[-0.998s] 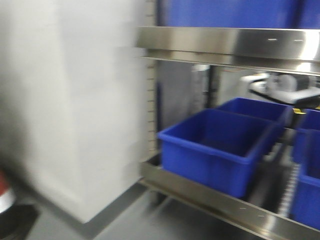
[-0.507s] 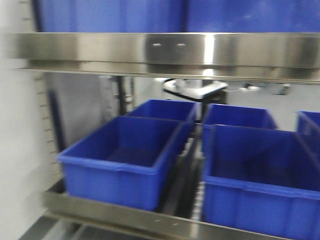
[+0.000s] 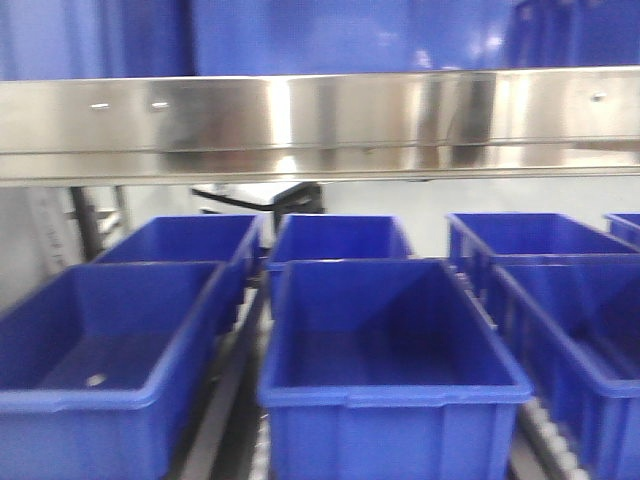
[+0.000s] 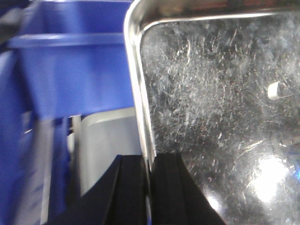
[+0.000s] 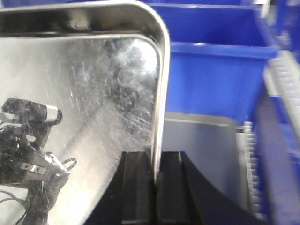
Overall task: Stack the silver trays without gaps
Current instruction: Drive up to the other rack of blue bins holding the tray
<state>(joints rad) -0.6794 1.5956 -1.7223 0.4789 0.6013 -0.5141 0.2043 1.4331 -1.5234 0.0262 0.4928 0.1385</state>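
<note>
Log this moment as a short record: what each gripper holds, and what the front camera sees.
left gripper: shut on the side rim of a silver tray
right gripper: shut on the side rim of a silver tray
same tray: likely, not certain
under tray: grey surface, unclear what it is
front view: rows of blue bins under a steel shelf rail

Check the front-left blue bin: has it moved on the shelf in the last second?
No. The bin and the steel shelf rail slid left in frame together, so the view panned right.
</note>
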